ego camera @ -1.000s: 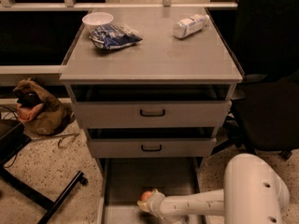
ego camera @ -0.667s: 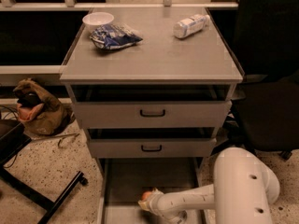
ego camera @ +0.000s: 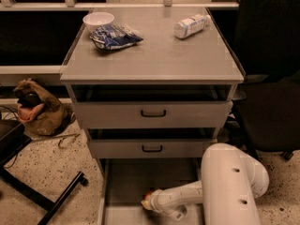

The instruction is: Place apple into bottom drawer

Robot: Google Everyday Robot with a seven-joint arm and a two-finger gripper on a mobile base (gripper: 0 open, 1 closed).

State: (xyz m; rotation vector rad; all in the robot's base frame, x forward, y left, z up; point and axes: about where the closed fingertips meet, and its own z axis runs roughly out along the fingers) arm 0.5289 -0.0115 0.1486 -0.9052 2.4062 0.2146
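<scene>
- Grey metal bottom drawer [ego camera: 125, 181] is sitting pulled out under the cabinet; we're seeing its flat floor and its thin left wall.
- White arm [ego camera: 185, 197] is reaching in over the drawer's right edge and lying low across the floor towards the front edge.
- Gripper [ego camera: 149, 204] is sitting at the arm's tip, inside the bottom drawer, near the front edge and roughly mid-width.
- Apple [ego camera: 148, 195] is showing as a small red-orange patch right at the gripper, inside the bottom drawer; the gripper is hiding most of it.
- We're not able to tell whether the gripper is clamped on the apple or open around it.
- We're also not able to tell whether the apple is resting on the drawer floor or sitting just above it.
- Top drawer [ego camera: 187, 115] and middle drawer [ego camera: 117, 149] are showing grey fronts with black handles, with a dark gap above each front.
- On the cabinet top [ego camera: 154, 60], a white bowl [ego camera: 98, 19] is sitting at the back-left corner, and a blue snack bag [ego camera: 115, 35] is lying just in front of it.
- White plastic bottle [ego camera: 191, 26] is lying on its side near the back-right corner, well apart from the bowl and bag.
- Brown bag [ego camera: 40, 110] is slumping on the speckled floor left of the cabinet; a black chair [ego camera: 269, 88] is standing at the cabinet's right.
</scene>
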